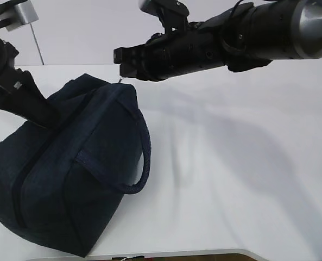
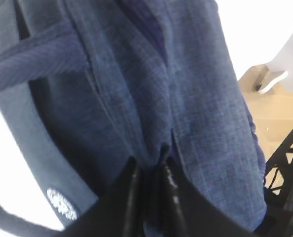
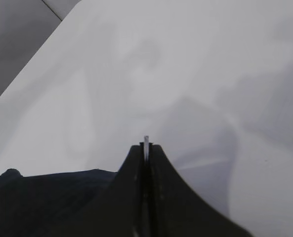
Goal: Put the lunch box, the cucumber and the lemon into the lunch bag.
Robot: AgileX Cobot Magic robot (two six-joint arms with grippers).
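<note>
Lunch bag [image 1: 63, 179] sits at table's [image 1: 231, 163] left, zipper looking closed; left gripper [image 2: 153, 170] pinches its top fabric, right gripper [image 3: 146, 148] clamps the silver zipper pull [image 3: 146, 143]: likely final zipping, next release both.

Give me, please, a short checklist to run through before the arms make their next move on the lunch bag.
1. Left gripper pinching the lunch bag fabric at the seam: ok.
2. Right gripper shut on a thin silver piece, likely the zipper pull: ok, identity cannot tell.
3. Bag mouth closed: looks closed in the exterior view, though not certain.
4. Lunch box, cucumber and lemon inside: cannot tell; none is visible in any view.
5. Loop handle clear of both grippers: ok.
6. Bag fully on the table: ok.
</note>
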